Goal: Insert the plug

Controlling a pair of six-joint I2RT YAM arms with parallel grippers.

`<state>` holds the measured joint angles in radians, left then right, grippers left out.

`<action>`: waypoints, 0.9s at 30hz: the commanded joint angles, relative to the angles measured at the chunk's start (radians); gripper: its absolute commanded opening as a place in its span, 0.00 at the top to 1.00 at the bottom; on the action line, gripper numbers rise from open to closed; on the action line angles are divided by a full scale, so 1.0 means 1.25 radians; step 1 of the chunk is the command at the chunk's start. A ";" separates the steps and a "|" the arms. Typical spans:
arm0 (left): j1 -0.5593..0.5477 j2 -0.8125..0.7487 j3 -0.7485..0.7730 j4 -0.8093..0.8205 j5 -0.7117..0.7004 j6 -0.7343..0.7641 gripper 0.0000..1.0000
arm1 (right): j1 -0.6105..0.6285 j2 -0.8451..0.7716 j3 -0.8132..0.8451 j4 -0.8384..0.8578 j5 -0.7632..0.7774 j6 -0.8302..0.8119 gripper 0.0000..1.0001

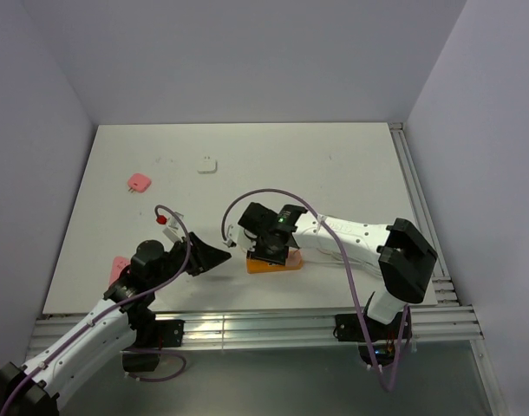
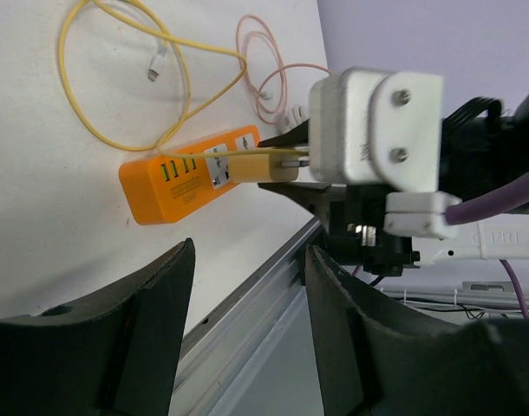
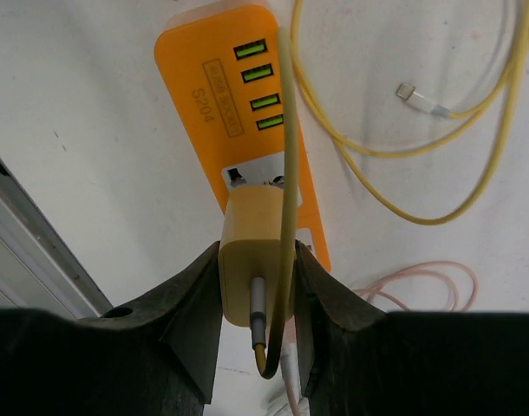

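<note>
The top external camera sits high behind the arm bases and looks down and forward across the whole white table [image 1: 334,165], far enough to take in both arms and the side walls. The left wrist camera rides low near the table's front edge and looks out through the left gripper [image 2: 249,251], at middling range, onto the orange power strip [image 2: 173,186]. The right wrist camera looks down past the right gripper [image 3: 257,253], very close over that strip. All three views share the strip; both wrist views also share the yellow plug [image 3: 247,232] and yellow cable [image 3: 377,156].
</note>
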<state>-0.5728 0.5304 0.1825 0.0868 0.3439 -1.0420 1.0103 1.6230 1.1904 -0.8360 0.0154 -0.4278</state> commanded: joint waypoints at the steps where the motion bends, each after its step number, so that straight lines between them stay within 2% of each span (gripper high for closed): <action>1: -0.001 0.000 -0.005 0.043 0.018 -0.001 0.41 | 0.007 -0.014 -0.025 0.033 -0.009 -0.031 1.00; 10: 0.000 -0.008 -0.006 0.029 0.016 0.004 0.41 | 0.007 -0.038 -0.061 0.094 -0.053 -0.052 1.00; 27: 0.000 0.008 -0.005 0.039 0.013 0.006 0.41 | 0.007 -0.055 -0.115 0.104 -0.097 -0.080 1.00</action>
<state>-0.5728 0.5350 0.1825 0.0937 0.3470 -1.0416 1.0122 1.5566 1.0798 -0.7071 -0.0765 -0.5060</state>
